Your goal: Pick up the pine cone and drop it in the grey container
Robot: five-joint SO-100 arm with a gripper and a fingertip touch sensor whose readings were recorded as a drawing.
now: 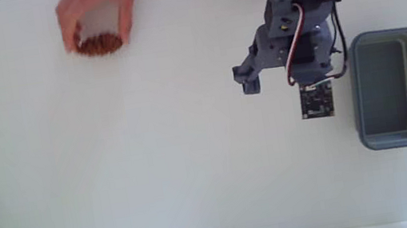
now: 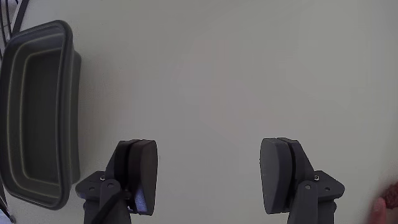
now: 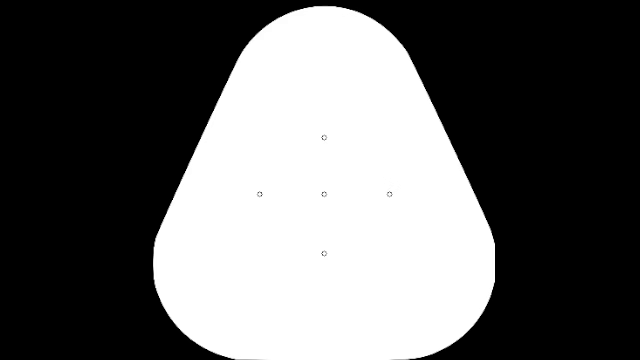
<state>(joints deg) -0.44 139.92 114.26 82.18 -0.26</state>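
Small reddish-brown ridged pine cone (image 1: 99, 44) lay at upper left of the white table (image 1: 156, 177) in the fixed view, under a person's hand (image 1: 95, 13), well apart from the two-finger gripper (image 2: 208, 180). Jaws stood wide open, holding nothing. Rectangular blue-grey plastic container (image 1: 391, 87) sat just beside the arm, empty.
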